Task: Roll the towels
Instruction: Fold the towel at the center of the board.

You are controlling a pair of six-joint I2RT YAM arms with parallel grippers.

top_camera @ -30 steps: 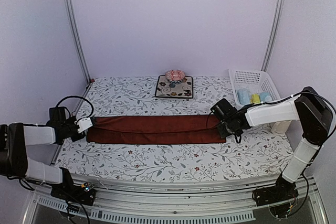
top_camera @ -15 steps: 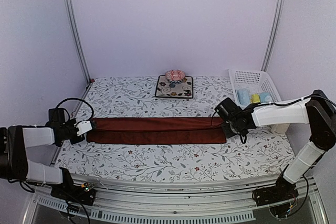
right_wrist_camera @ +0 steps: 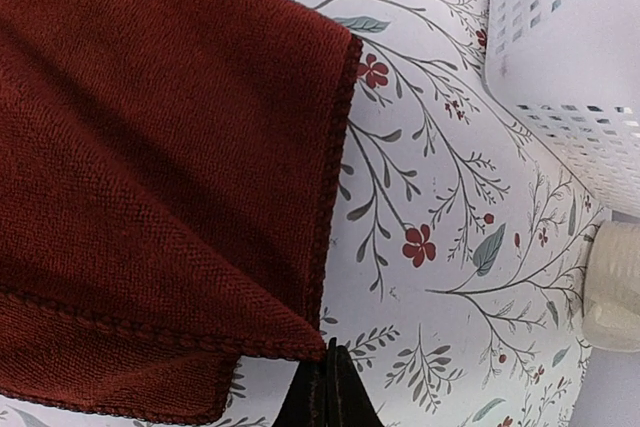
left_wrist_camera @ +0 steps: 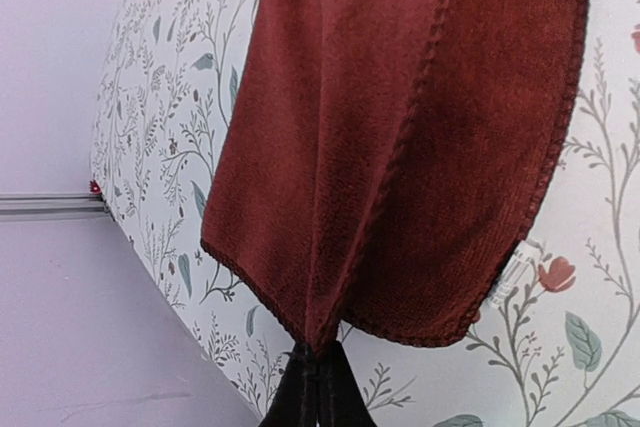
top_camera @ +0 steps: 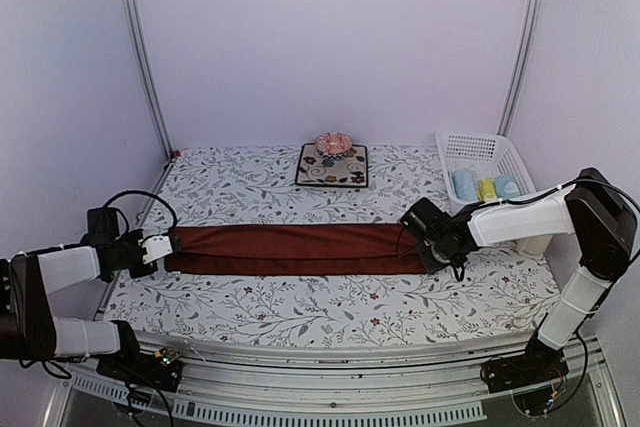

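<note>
A long dark red cloth towel (top_camera: pixel 298 249), folded lengthwise into a narrow band, lies across the middle of the white floral-covered worktop (top_camera: pixel 300 307), running from left to right. The left tool (top_camera: pixel 170 245) is at its left end. In the left wrist view its two dark fingers (left_wrist_camera: pixel 300 397) are pressed together with the towel's end hem pinched between them. A small white label (left_wrist_camera: pixel 508 279) shows at the edge of the cloth there. The right tool (top_camera: pixel 427 247) is at the towel's right end, its jaws likewise closed tight on a corner of the folded cloth.

At the far right of the worktop stands a white perforated plastic basket (top_camera: pixel 470 137). It holds two pale blue rolled towels (top_camera: pixel 464 184) with a yellow rolled towel (top_camera: pixel 487 188) between them. Near the far edge sits a square dark floral mat (top_camera: pixel 345 175) with a small pink round object (top_camera: pixel 334 143) on it.
</note>
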